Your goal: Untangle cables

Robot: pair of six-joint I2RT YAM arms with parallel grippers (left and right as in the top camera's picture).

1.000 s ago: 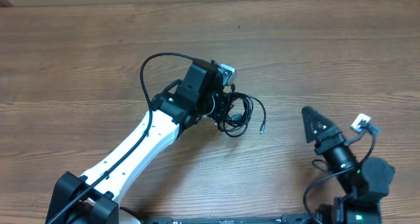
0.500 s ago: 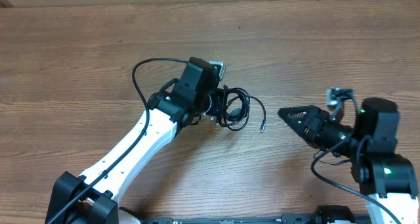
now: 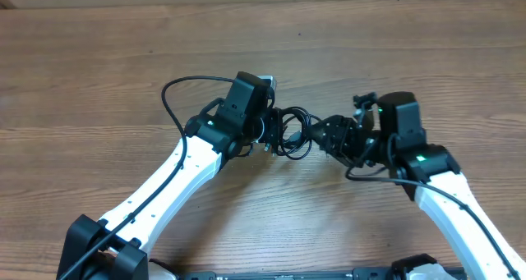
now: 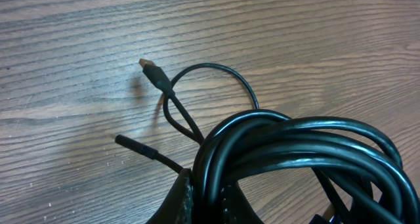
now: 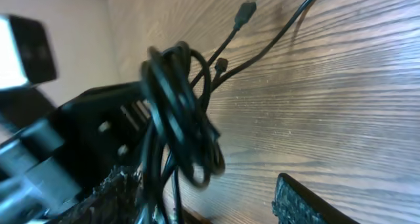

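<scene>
Left claw [image 3: 271, 132]: clamped shut on the cables [image 3: 292, 137], pinching the whole coil at one side.
Cables: one tight coil mid-bench, sitting between the two claws. Two thin tails run out of it over the bench [image 3: 99, 66], each ending in a plug [image 4: 152, 71].
Right claw [image 3: 322, 136]: jaws apart, gripping nothing. Tips are at the coil's other edge, with one finger just beside the strands.
Step, my read: right is lining up to take a strand and pull it out of the coil.
Risk 1: jaws close on several strands at once, so the pull cinches the tangle instead of freeing a cord.
Risk 2: left holds the whole bundle, not one cord. A hard pull drags everything along or yanks it out of the left grip.
Risk 3: the claws are very close together, so fingers could clash on closing.
Risk 4: the cord is thin and may slip through the pads.
</scene>
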